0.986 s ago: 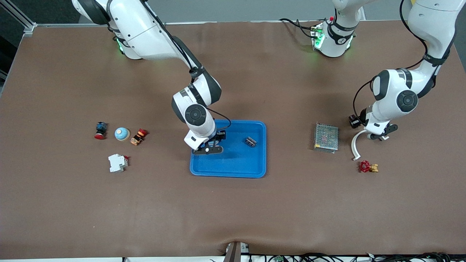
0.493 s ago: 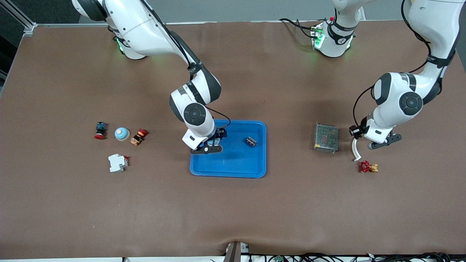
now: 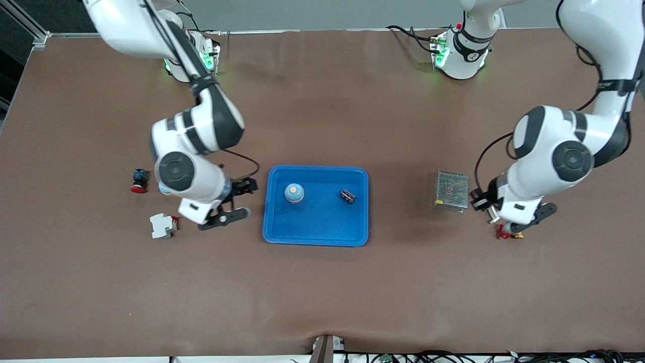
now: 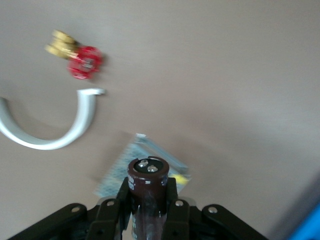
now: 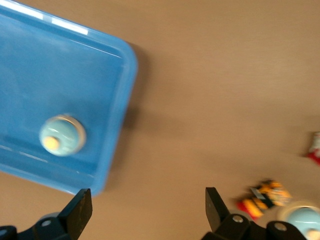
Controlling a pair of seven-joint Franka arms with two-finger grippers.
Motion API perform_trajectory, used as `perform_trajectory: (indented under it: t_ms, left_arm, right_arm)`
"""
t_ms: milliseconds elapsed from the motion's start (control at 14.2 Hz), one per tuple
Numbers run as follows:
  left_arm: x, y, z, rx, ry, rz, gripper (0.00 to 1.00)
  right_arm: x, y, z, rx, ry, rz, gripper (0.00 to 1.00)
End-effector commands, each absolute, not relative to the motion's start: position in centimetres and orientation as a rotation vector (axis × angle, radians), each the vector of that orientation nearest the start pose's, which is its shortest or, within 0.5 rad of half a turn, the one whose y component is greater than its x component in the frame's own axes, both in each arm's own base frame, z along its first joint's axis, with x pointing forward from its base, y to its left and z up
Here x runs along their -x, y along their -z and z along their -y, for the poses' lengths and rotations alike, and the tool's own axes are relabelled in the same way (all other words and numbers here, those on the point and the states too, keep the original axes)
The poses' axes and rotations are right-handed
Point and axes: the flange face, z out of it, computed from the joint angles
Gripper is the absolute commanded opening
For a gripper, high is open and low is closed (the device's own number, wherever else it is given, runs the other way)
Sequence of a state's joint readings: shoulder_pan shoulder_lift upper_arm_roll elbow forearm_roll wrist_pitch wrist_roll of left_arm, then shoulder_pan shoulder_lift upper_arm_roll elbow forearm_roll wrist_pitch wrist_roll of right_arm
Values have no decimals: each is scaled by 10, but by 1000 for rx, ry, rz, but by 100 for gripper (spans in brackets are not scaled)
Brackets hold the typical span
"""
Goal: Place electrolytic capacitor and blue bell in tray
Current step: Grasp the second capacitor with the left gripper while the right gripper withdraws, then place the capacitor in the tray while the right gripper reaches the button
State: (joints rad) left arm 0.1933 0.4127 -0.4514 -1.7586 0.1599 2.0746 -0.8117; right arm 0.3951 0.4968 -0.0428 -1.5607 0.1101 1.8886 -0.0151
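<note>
The blue bell (image 3: 294, 192) (image 5: 62, 135) stands in the bright-blue tray (image 3: 322, 233) (image 5: 107, 60), toward the right arm's end of it. My right gripper (image 3: 233, 201) (image 5: 148, 210) hangs open and empty over bare table just outside that end of the tray. The electrolytic capacitor (image 4: 147, 176), a dark brown cylinder with metal terminals on its end, is clamped upright in my left gripper (image 4: 147, 192), which is shut on it. In the front view the left gripper (image 3: 508, 223) is over the red valve, beside the grey mesh box, and hides the capacitor.
A small black part (image 3: 346, 196) lies in the tray. Grey mesh box (image 3: 451, 190), red valve (image 3: 504, 233) (image 4: 82, 61) and white curved piece (image 4: 60, 135) lie at the left arm's end. A second bell (image 5: 302, 220), orange button (image 5: 262, 197), white breaker (image 3: 162, 225) and red-capped button (image 3: 138, 180) lie at the right arm's end.
My right gripper opened, left the bell in the tray and swung out toward the right arm's end. The left arm shifted over the red valve, still holding the capacitor.
</note>
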Motion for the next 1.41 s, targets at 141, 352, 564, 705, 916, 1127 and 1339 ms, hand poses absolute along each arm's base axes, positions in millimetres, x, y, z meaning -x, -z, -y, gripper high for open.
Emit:
perform_trajectory:
  t_ms: [141, 352, 564, 705, 916, 1127, 1339]
  left_arm:
    - [-654, -332, 251, 3023, -173, 1009, 0]
    - [-653, -323, 302, 3012, -189, 1112, 0]
    - [-644, -311, 356, 2989, -176, 1204, 0]
    - [-634, -303, 385, 2965, -130, 1283, 0]
    - [-616, -274, 425, 2927, -108, 1427, 0]
    - [-611, -249, 442, 2864, -52, 1601, 0]
    - [-617, -222, 436, 2819, 35, 1667, 0]
  right_arm:
    - [-629, -380, -147, 3026, -307, 658, 100]
    - [-619, -387, -98, 3072, -315, 695, 100]
    - [-593, -387, -68, 3088, -229, 682, 100]
    - [-571, -378, -42, 3074, -153, 740, 100]
    - [-552, -353, 0, 3041, -108, 852, 100]
    - [-544, -327, 21, 3023, -62, 924, 100]
    - [-536, -304, 24, 3028, -31, 927, 100]
